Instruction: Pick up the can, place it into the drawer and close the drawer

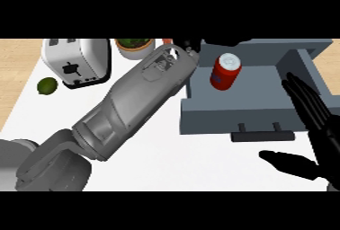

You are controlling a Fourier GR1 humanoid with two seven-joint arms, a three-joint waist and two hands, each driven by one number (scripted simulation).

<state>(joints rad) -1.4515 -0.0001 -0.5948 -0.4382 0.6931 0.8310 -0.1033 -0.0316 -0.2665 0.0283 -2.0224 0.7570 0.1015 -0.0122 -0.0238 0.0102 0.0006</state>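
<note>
The red can point(225, 74) with a white top stands upright inside the open grey drawer point(219, 117), near its back left. My left forearm crosses the counter diagonally, and the left hand point(189, 46) sits just above and left of the can, apart from it, with its fingers stretched out past the can's top along the view's upper edge. It holds nothing. My right hand point(312, 114) hovers open at the drawer's right side, fingers straight, thumb spread low near the dark drawer handle point(262, 135).
A white toaster point(76, 60) stands at the back left with a green lime point(48, 85) beside it. A white pot of greens point(135, 47) sits behind the left forearm. The white counter point(186, 161) lies in front of the drawer.
</note>
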